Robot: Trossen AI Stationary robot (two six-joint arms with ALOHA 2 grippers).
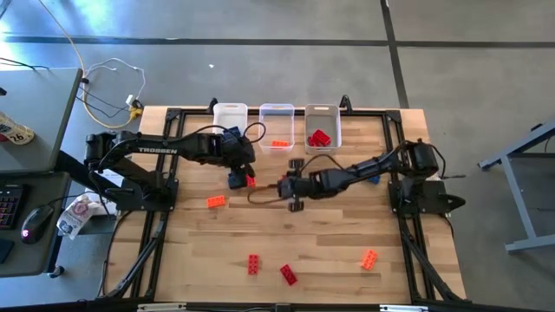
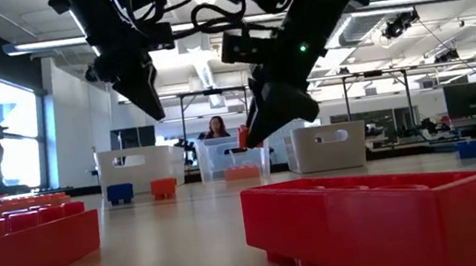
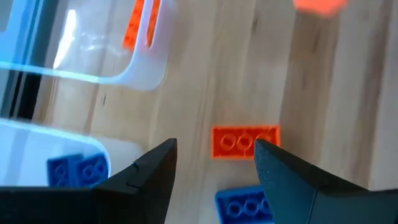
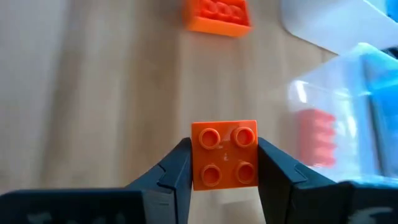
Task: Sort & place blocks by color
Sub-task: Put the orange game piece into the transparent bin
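My right tool (image 4: 224, 165) clenched on orange block (image 4: 224, 154), raised over tabletop (image 1: 329, 243), short of middle bin (image 1: 277, 113). Left tool (image 3: 214, 165) released, above orange brick (image 3: 245, 141) near same bin. Best: carry level, release inside middle bin beside its orange piece.

Three bins (image 1: 276, 113) stand in a row (two arms (image 1: 173, 149) work nearby).
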